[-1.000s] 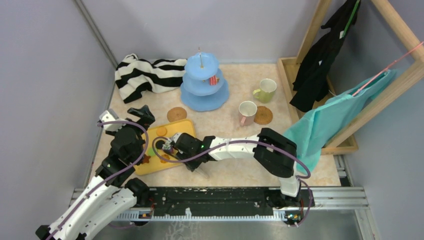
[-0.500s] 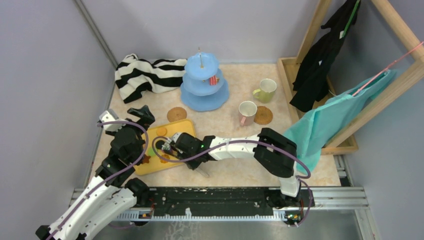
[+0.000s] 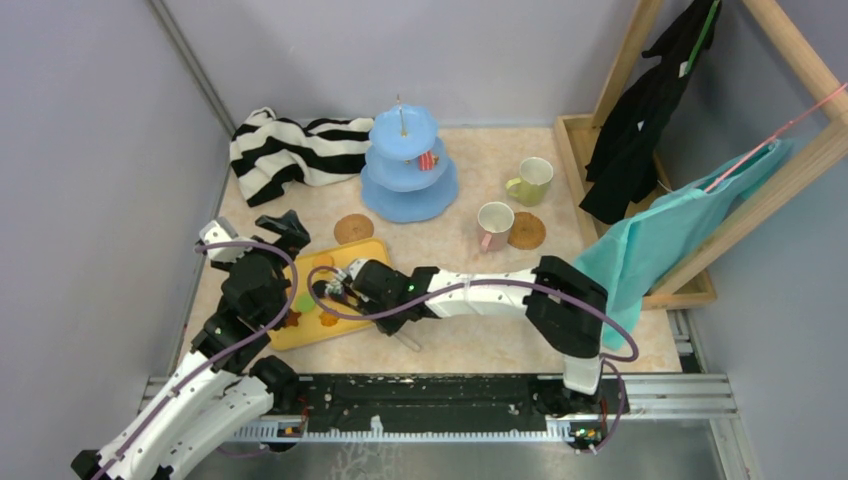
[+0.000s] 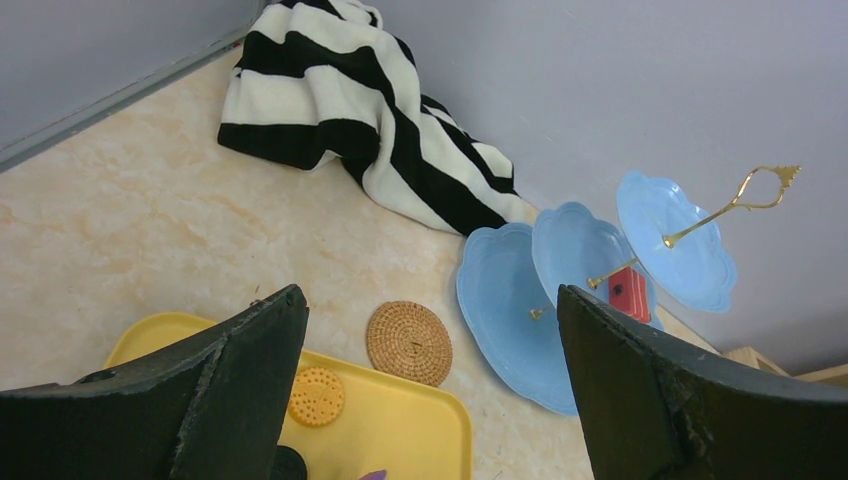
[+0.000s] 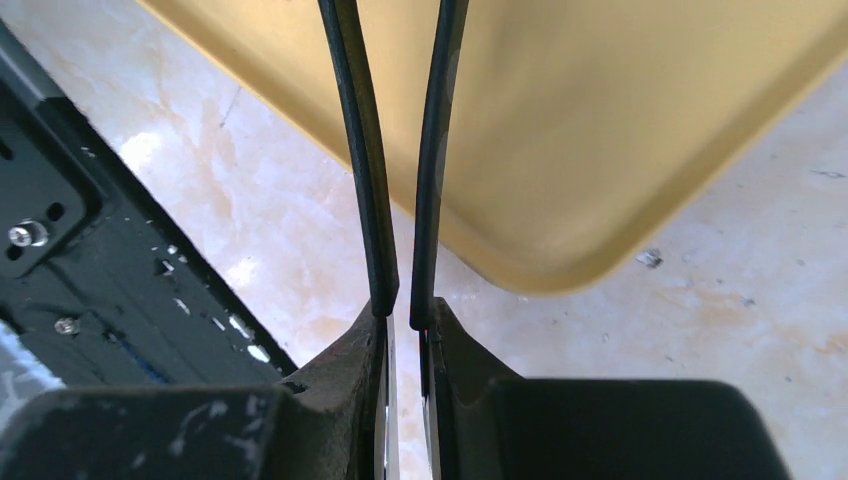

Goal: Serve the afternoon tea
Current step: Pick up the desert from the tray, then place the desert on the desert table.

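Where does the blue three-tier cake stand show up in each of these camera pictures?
Top external: the light-blue stand sits at the back of the table, near the middle, just right of the striped cloth.
Left wrist: the stand is right of centre, slanted in the picture, just right of the cork coaster.
Right wrist: not in it.
Shared landmark: the yellow tray, seen in all three views.

Woven rough coaster [image 4: 409,342] — glossy plastic tray [image 4: 400,430].
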{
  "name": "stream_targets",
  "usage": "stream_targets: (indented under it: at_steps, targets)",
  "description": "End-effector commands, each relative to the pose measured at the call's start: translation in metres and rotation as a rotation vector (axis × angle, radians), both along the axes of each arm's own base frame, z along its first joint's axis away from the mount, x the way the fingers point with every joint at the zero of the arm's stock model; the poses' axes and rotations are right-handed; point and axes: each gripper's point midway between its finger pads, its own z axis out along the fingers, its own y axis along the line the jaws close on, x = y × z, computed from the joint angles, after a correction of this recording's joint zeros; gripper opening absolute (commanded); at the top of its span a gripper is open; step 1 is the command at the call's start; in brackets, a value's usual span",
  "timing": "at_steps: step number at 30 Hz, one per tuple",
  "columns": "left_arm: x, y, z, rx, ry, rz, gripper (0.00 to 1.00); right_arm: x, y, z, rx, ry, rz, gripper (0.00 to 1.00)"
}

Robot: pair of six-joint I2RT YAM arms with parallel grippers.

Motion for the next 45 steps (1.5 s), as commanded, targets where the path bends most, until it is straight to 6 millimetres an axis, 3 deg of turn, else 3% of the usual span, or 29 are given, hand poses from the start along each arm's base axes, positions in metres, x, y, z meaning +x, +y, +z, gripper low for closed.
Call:
stream_targets:
  at_steps: [1, 6, 10, 17, 22, 23, 32, 45]
  targets:
    - [0.0, 0.003, 0.023, -0.011, -0.05, 0.013, 0.99, 0.018, -0.002, 0.059, 0.126, -0.064, -0.068, 0.06]
    - [0.002, -0.001, 0.028, -0.011, -0.057, -0.003, 0.99, 0.038, -0.025, 0.088, 0.169, -0.095, -0.147, 0.06]
    - [0.003, -0.004, 0.03, -0.009, -0.058, -0.017, 0.99, 0.064, -0.045, 0.106, 0.19, -0.116, -0.228, 0.07]
    - [0.008, -0.01, 0.037, -0.003, -0.069, -0.043, 0.99, 0.118, -0.071, 0.118, 0.204, -0.109, -0.354, 0.07]
    - [0.011, -0.015, 0.033, 0.001, -0.062, -0.058, 0.99, 0.147, -0.069, 0.127, 0.229, -0.106, -0.384, 0.06]
    - [0.011, -0.016, 0.031, 0.0, -0.061, -0.058, 0.99, 0.154, -0.066, 0.12, 0.216, -0.094, -0.388, 0.06]
    - [0.014, -0.019, 0.023, -0.007, -0.053, -0.064, 0.99, 0.204, -0.055, 0.121, 0.225, -0.061, -0.42, 0.06]
    - [0.017, -0.021, 0.015, -0.005, -0.049, -0.064, 0.99, 0.244, -0.044, 0.118, 0.235, -0.032, -0.445, 0.06]
